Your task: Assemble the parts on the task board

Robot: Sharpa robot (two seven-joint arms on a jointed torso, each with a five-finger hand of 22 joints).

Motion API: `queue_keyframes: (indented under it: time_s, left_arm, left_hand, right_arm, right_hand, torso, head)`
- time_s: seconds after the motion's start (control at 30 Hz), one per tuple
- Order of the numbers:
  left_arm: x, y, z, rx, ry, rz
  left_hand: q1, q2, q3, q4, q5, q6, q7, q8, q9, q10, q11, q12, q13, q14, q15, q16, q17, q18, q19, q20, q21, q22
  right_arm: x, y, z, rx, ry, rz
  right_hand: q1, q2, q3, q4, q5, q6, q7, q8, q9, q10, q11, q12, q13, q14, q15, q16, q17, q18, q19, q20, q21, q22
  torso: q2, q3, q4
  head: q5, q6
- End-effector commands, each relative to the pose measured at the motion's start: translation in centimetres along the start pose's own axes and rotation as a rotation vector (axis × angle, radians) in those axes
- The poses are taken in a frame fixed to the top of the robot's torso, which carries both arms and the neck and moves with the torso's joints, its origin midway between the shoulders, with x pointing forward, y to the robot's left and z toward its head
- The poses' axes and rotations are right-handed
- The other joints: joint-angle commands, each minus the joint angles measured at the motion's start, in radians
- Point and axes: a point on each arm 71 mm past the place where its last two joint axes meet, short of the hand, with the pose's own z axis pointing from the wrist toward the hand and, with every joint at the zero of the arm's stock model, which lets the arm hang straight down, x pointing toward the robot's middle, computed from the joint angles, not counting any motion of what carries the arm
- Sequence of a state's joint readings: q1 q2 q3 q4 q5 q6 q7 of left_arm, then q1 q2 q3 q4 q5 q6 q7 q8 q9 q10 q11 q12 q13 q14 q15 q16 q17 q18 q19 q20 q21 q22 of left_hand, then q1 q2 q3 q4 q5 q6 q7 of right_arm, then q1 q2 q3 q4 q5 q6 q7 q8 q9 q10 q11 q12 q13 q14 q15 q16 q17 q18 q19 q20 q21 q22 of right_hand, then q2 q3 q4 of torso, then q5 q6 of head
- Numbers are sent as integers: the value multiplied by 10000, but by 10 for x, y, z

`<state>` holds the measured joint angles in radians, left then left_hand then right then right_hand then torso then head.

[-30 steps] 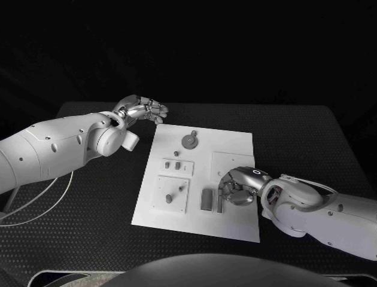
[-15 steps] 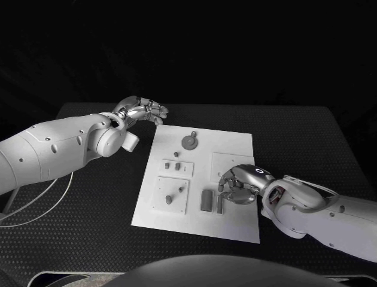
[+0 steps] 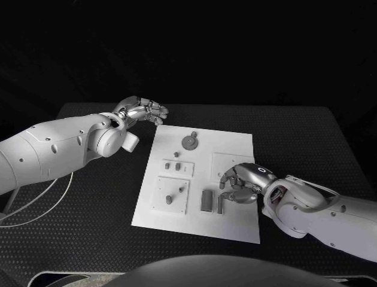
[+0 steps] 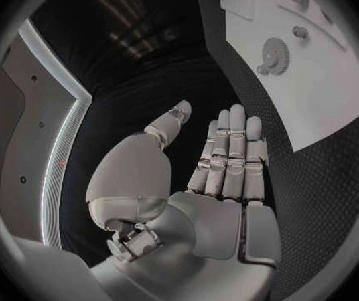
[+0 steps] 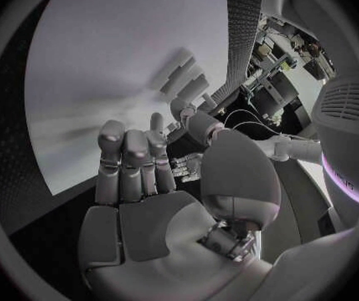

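1. Two hands: left hand (image 3: 143,110) off the task board (image 3: 231,143), beyond its far left corner, fingers slightly curled and together, holding nothing.
2. Right hand (image 3: 243,183) over the board's near right area, fingers curled; contents cannot be told.
3. Parts: gear (image 3: 189,141) at the far end, small pieces (image 3: 177,166) mid-board.

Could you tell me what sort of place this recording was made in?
Most likely a robotics lab or test bench. A white task board with small grey parts lies on a black table against a dark backdrop, and the right wrist view shows cluttered equipment racks behind the robot.
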<state>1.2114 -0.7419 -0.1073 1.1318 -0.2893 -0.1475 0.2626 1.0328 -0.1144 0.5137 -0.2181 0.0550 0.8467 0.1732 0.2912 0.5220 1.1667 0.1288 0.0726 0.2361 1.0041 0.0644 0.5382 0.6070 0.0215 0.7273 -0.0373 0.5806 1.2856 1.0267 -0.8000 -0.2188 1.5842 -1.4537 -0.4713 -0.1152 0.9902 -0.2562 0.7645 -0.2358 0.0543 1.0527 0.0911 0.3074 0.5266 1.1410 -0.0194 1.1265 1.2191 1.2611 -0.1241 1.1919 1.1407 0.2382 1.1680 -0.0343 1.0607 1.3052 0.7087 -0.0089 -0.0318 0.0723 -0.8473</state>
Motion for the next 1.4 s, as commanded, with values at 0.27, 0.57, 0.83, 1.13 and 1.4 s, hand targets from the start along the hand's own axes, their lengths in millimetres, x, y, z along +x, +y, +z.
queue_keyframes:
  time_s: [0.27,0.57,0.83,1.13,1.4]
  left_arm:
    - [2,-2,1,93,146,7]
    - [2,-2,0,87,148,6]
    - [3,-2,0,87,164,1]
    - [2,-2,0,81,158,4]
    - [3,-2,1,86,155,5]
  left_hand:
    - [-55,-17,-13,80,-43,-65,24,58,-3,-59,2,-10,-14,26,37,-57,18,197,-16,63,-57,18]
    - [-58,-15,-14,86,-43,-66,24,59,-3,-59,2,-10,-15,27,37,-62,25,197,-16,63,-60,23]
    - [-60,-15,-15,90,-43,-67,24,59,-3,-59,2,-10,-15,28,37,-67,31,196,-17,63,-63,27]
    - [-63,-14,-17,96,-43,-68,24,60,-3,-60,2,-10,-16,29,37,-71,36,196,-16,63,-66,32]
    - [-68,-12,-18,103,-43,-68,25,60,-3,-60,2,-10,-16,30,37,-75,42,196,-15,63,-69,36]
  right_arm:
    - [6,1,4,180,455,-561]
    - [14,3,5,191,522,-589]
    - [16,3,5,181,625,-811]
    - [13,2,5,164,191,-303]
    - [5,0,3,26,-859,584]
  right_hand:
    - [133,-97,-766,-303,-57,-135,15,-10,24,-274,22,-66,-11,-191,29,-39,67,236,-178,-72,-69,12]
    - [241,-26,-885,-333,-57,-51,-17,60,55,-171,-7,35,49,-172,7,-24,81,236,-167,-72,-66,13]
    - [325,-12,-904,-327,-57,55,-62,136,89,-109,-48,72,61,-142,-22,-14,85,236,-144,-72,-65,9]
    - [375,-3,-880,-307,-58,103,-83,177,118,-96,-69,64,46,-130,-41,-19,83,236,-134,-65,-69,5]
    - [54,-156,-998,-47,-55,-23,-53,133,129,-241,-45,-90,-66,-152,-36,-67,67,236,-130,-50,-115,-27]
  torso:
    - [2,11,1]
    - [4,8,13]
    - [2,-2,1]
    - [-1,1,-4]
    - [-3,-2,3]
  head:
    - [-9,-18]
    - [7,-36]
    - [18,-48]
    - [18,-24]
    - [6,29]
